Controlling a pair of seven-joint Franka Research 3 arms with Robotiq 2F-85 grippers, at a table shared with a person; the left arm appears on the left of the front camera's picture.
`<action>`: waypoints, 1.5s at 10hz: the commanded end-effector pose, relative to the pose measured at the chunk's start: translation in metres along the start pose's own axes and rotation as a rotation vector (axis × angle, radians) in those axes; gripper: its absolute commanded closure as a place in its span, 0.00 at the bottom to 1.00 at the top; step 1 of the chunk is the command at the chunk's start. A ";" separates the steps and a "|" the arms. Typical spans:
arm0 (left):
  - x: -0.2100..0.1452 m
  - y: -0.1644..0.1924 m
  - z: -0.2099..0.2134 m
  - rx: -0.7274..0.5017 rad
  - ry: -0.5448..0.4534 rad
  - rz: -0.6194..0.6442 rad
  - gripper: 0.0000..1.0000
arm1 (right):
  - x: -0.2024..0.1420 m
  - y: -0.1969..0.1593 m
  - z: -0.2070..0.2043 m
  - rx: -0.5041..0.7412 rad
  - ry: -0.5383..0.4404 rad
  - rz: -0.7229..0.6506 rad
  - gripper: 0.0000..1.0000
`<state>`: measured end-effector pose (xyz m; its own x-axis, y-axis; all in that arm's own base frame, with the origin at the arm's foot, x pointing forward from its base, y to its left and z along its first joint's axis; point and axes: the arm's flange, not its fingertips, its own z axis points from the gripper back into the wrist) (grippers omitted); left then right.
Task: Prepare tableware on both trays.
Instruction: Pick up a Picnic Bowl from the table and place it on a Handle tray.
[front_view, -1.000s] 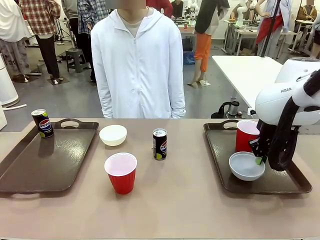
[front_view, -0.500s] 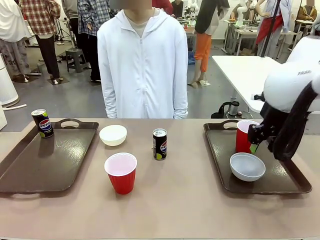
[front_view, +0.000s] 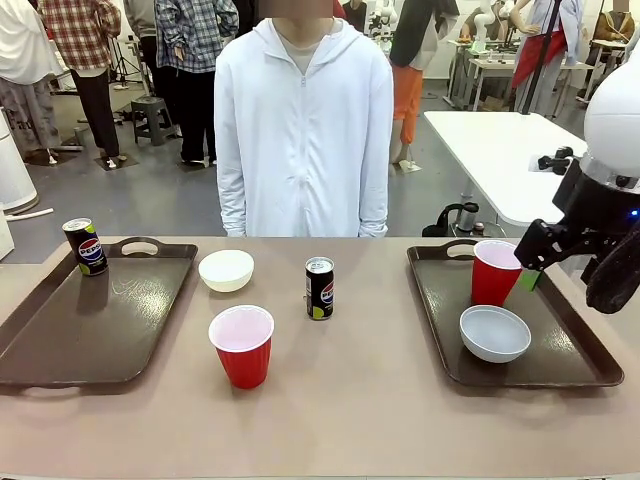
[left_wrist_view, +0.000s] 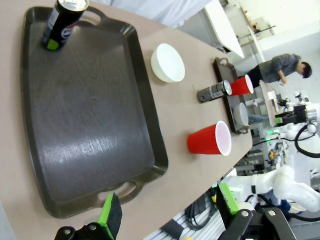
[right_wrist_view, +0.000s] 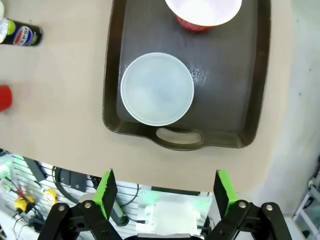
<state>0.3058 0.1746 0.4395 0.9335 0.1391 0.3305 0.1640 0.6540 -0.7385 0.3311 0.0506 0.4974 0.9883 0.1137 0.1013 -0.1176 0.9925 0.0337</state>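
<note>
Only readable mark I get: Pepsi logo on the black can (front_view: 86, 247) at the far corner of the left tray (front_view: 60, 340). Middle can (front_view: 319, 288) shows the same globe from my right wrist camera. Its fine print is too small to read.

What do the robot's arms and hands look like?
The left gripper and the right gripper each have two black fingers with bright green pads. The right arm is smooth, rounded and white, with a thick black cable by its wrist.
</note>
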 end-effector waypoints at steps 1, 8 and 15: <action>0.000 0.001 0.002 -0.015 -0.008 -0.005 0.00 | 0.013 -0.003 -0.012 0.009 -0.022 -0.009 0.00; 0.000 0.001 0.002 -0.015 -0.008 -0.005 0.00 | 0.013 -0.003 -0.012 0.009 -0.022 -0.009 0.00; 0.006 -0.011 0.000 0.086 0.015 0.019 0.00 | 0.003 -0.007 0.020 0.246 0.021 0.009 0.00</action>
<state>0.3082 0.1727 0.4415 0.9345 0.1370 0.3286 0.1580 0.6675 -0.7277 0.3402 0.0499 0.4949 0.9881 0.1114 0.1059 -0.1229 0.9864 0.1091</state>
